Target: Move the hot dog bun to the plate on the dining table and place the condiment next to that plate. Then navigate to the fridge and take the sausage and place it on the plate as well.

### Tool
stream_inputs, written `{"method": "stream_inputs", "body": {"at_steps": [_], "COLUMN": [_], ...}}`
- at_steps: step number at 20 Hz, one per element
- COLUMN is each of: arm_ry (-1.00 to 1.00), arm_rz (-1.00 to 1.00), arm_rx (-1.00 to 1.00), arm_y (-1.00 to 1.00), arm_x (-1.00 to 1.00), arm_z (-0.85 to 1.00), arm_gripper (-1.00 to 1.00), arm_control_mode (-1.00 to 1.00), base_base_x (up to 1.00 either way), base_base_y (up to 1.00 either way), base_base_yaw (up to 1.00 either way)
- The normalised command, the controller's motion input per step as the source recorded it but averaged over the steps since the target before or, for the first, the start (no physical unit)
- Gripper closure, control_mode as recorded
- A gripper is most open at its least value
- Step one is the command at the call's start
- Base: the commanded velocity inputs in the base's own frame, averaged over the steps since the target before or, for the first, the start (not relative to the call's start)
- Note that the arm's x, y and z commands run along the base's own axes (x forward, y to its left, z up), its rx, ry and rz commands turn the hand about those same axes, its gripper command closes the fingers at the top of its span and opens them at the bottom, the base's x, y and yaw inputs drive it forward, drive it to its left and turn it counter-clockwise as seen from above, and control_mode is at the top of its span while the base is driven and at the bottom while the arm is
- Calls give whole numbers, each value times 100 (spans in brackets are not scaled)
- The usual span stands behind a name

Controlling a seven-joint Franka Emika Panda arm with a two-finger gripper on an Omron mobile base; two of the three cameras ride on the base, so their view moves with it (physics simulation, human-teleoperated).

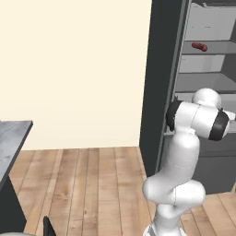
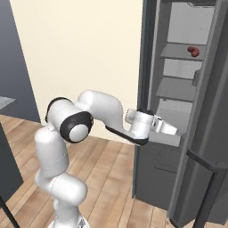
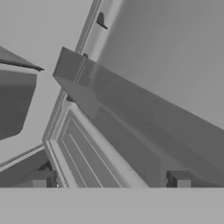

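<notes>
Over at the fridge [image 2: 187, 111] now, door swung wide so the pale shelves are exposed. Sausage [image 2: 193, 50] is sitting on an upper shelf, well above where the arm is. The gripper [image 3: 111, 181] is poking in at a lower shelf level, aimed roughly level into the fridge, which I'd guess is just the arm's entry pose before it lifts. In the hand view the two finger tips [image 3: 39, 179] sit far apart with nothing between them, so it's spread wide and carrying nothing. A corner of the dining table [image 1: 11, 138] shows off to the left. Next job looks like raising the hand up to the sausage shelf
</notes>
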Motion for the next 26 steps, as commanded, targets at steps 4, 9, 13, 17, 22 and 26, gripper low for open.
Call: {"method": "stream_inputs", "body": {"at_steps": [4, 9, 13, 17, 22, 26], "arm_ry": [13, 14, 17, 5, -16, -6], "arm_rz": [-15, -16, -16, -21, -3, 7], "arm_rx": [-4, -4, -3, -3, 0, 0], "arm_y": [-100, -100, -100, -100, 6, 100], "arm_x": [38, 21, 5, -49, -100, -91], "arm_z": [0, -2, -14, -21, 52, 99], "arm_gripper": [-100, -100, -100, -100, -100, -100], "arm_control_mode": [-100, -100, -100, -100, -100, -100], "base_base_x": [0, 0, 0, 0, 0, 0], "base_base_y": [0, 0, 0, 0, 0, 0], "base_base_yaw": [0, 0, 0, 0, 0, 0]}}
